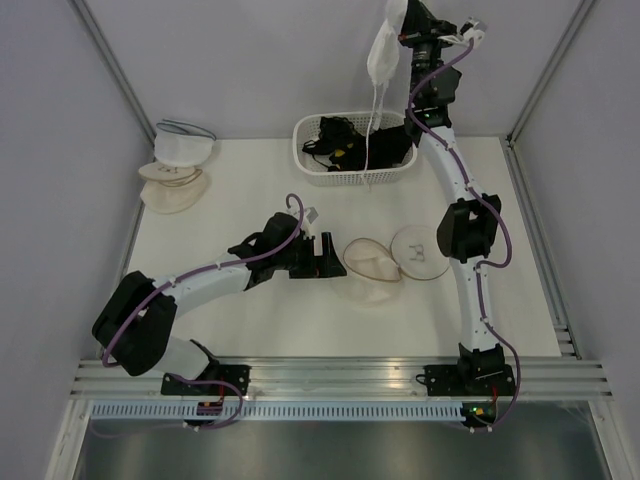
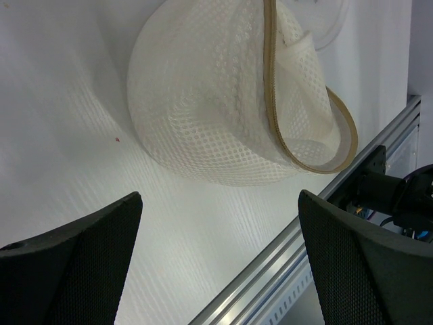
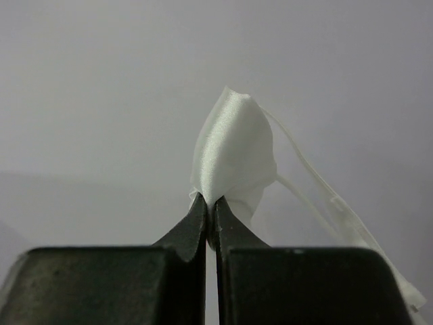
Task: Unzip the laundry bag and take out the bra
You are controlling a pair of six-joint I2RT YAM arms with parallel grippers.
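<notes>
Pinched shut on the bra [image 1: 383,55] high above the far basket [image 1: 310,165], the right gripper [image 3: 210,203] should lower it well inside before letting go, while the left gripper [image 1: 335,258] rests spread open just left of the unzipped laundry bag [image 1: 375,262].
</notes>
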